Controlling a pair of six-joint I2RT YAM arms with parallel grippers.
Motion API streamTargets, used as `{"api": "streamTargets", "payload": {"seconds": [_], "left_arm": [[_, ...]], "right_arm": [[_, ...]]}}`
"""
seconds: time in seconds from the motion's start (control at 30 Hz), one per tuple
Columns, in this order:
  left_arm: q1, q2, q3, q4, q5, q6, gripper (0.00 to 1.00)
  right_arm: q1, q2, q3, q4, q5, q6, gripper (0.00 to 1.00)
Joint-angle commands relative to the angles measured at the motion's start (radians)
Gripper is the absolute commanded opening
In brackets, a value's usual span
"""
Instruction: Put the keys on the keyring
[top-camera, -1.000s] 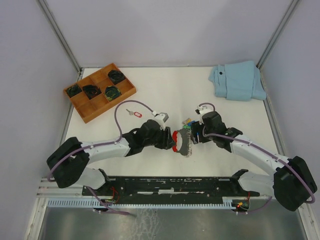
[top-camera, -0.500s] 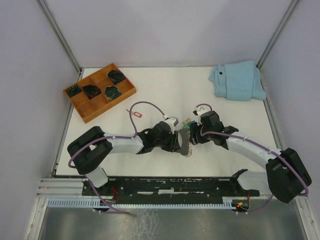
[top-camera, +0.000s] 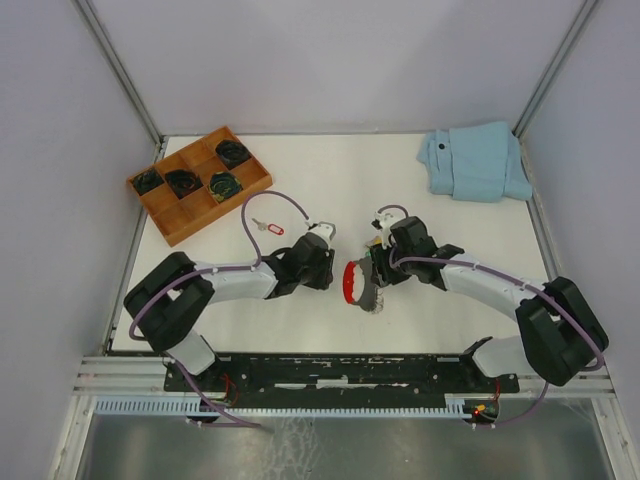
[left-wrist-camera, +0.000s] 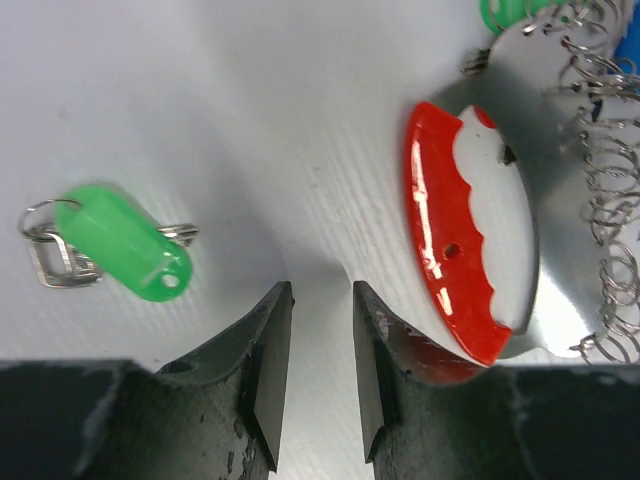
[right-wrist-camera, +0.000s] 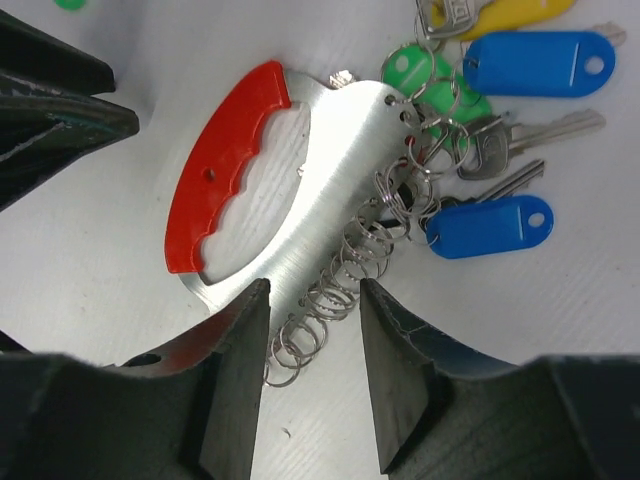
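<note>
The keyring (right-wrist-camera: 300, 200) is a metal plate with a red curved band (left-wrist-camera: 450, 230), a chain of rings, and blue (right-wrist-camera: 540, 62), yellow and green tags. It lies between both grippers (top-camera: 352, 283). My right gripper (right-wrist-camera: 312, 290) is open, its jaws on either side of the ring chain. My left gripper (left-wrist-camera: 320, 290) is slightly open and empty, just left of the red band. The green-tagged key (left-wrist-camera: 120, 240) lies on the table to its left. The red-tagged key (top-camera: 268, 227) lies alone further left. In the top view the left gripper (top-camera: 330, 265) and right gripper (top-camera: 368, 272) face each other.
A wooden tray (top-camera: 221, 212) with dark coiled items stands at the back left. A folded light blue cloth (top-camera: 475, 160) lies at the back right. Walls close in the table on three sides.
My left gripper has drawn back to the left, off the keyring, uncovering the red band. My right arm has shifted slightly left and stays at the keyring.
</note>
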Motion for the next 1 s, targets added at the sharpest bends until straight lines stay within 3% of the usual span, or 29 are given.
{"api": "streamTargets", "payload": {"seconds": [0.0, 0.3, 0.97], "left_arm": [[0.040, -0.018, -0.017, -0.075, -0.046, 0.067, 0.38], [0.041, -0.117, -0.071, -0.016, 0.055, 0.035, 0.46], [0.041, -0.195, -0.120, 0.018, 0.135, -0.004, 0.49]], "right_arm": [[0.006, 0.019, 0.078, 0.018, 0.026, -0.025, 0.48], [0.009, 0.097, 0.111, -0.005, 0.098, -0.075, 0.44], [0.039, 0.186, 0.148, 0.010, 0.117, -0.088, 0.41]]}}
